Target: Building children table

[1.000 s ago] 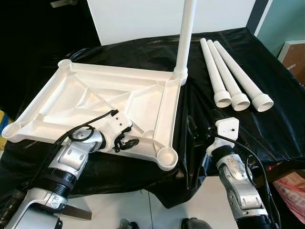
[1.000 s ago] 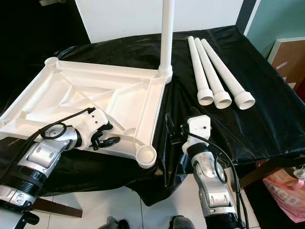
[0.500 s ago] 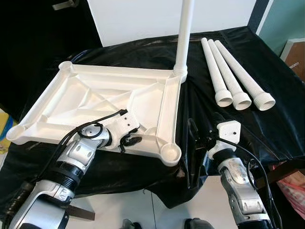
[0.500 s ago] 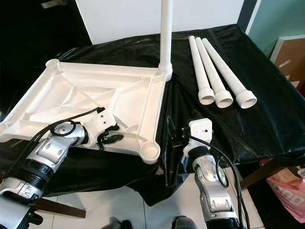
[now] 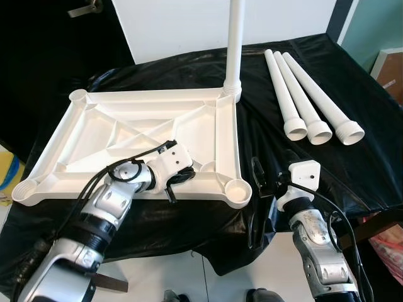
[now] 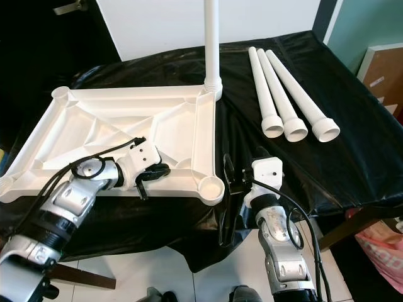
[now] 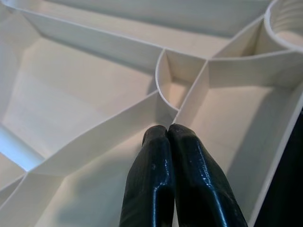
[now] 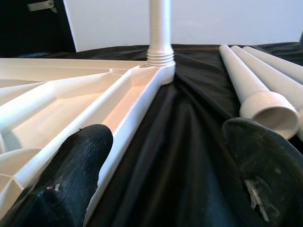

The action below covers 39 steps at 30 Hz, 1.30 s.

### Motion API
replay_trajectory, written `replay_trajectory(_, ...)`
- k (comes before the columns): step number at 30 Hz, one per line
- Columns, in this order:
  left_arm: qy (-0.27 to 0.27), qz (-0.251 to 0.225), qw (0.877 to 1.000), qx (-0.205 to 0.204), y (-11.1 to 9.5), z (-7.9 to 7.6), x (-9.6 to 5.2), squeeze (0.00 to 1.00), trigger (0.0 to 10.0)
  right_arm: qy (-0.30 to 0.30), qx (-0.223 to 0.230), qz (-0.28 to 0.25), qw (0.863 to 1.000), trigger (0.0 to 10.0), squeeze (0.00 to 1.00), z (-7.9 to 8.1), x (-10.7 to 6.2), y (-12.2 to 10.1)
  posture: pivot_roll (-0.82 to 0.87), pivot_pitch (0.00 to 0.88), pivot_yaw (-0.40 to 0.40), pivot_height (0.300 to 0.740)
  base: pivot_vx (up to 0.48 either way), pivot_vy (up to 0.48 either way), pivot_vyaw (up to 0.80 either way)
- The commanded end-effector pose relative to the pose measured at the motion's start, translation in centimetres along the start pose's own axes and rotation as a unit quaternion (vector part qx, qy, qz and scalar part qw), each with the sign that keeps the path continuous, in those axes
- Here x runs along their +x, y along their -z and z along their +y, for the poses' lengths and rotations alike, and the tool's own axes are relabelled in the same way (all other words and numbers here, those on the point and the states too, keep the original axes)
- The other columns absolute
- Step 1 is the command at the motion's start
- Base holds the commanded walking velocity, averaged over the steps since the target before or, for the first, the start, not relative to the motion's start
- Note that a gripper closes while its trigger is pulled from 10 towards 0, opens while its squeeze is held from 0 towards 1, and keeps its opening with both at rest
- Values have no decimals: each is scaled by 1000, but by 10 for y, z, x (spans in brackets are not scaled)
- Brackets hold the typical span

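The white plastic tabletop point(image 5: 94, 135) lies upside down on the black cloth, ribs facing up. One white leg point(image 5: 234, 44) stands upright, screwed into its far right corner socket. Three loose legs point(image 5: 302, 94) lie side by side on the cloth to the right. My left gripper point(image 5: 177, 181) is shut, its fingertips point(image 7: 161, 135) pressed against a rib inside the near edge of the tabletop, left of the empty near right socket point(image 5: 238, 188). My right gripper point(image 8: 165, 156) is open and low over the cloth, just right of that socket, with nothing between its fingers.
The black cloth point(image 5: 277, 82) drapes over the table's near edge above a white floor point(image 5: 189, 277). A white panel point(image 5: 182, 25) stands behind the table. A cardboard box point(image 5: 390, 69) and a pink bag point(image 5: 384, 245) are off to the right.
The tabletop has turned on the cloth: its near right corner swung right and away, and its near edge now lies level. My left gripper moved right with it. The right gripper barely moved.
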<state>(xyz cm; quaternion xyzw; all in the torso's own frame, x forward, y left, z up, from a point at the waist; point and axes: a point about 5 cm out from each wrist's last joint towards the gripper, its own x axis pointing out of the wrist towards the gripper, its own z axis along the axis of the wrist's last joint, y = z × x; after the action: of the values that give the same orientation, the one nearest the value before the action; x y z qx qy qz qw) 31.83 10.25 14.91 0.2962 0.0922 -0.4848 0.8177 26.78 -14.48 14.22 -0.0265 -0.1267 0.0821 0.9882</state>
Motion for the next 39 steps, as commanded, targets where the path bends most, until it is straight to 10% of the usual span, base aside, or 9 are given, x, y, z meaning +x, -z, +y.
replay_trajectory(1, 45, 26, 998, -29, 15, -23, 11, 0, 4275, 4, 0, 7, 1000, 10000, 0, -1, -1, 2, -180, 140, 95, 740, 0, 0, 0)
replay_trajectory(6, 52, 13, 997, -46, 10, -36, 20, 0, 10000, 29, -9, 12, 999, 10000, 0, -9, 5, 2, -179, 143, 100, 740, 0, 0, 0)
replay_trajectory(8, 51, 0, 997, -65, 7, -35, 20, 1000, 10000, 58, -18, 16, 998, 10000, 0, -21, 12, 1, -176, 146, 101, 740, 0, 0, 0)
replay_trajectory(23, -16, -182, 973, -142, -51, -11, -4, 0, 10000, 130, -35, 22, 991, 10000, 0, -51, 50, -5, -163, 185, 108, 740, 0, 0, 0)
replay_trajectory(24, -25, -214, 964, -155, -65, -10, -8, 0, 10000, 141, -36, 28, 989, 10000, 984, -55, 57, -4, -158, 197, 109, 740, 0, 0, 0)
replay_trajectory(26, -31, -248, 954, -164, -81, -11, -14, 0, 10000, 146, -29, 33, 988, 10000, 1000, -60, 67, -5, -150, 221, 112, 740, 0, 0, 0)
replay_trajectory(34, -22, -258, 950, -173, -89, -22, -17, 0, 10000, 158, -15, 27, 987, 10000, 1000, -68, 89, -15, -136, 254, 121, 740, 0, 0, 0)
replay_trajectory(36, -16, -259, 949, -181, -91, -26, -18, 0, 10000, 149, -6, 24, 989, 10000, 0, -67, 100, -22, -129, 272, 128, 740, 0, 0, 0)
replay_trajectory(39, -13, -259, 948, -184, -92, -29, -18, 0, 10000, 142, -1, 23, 990, 10000, 0, -66, 106, -25, -127, 278, 130, 740, 0, 0, 0)
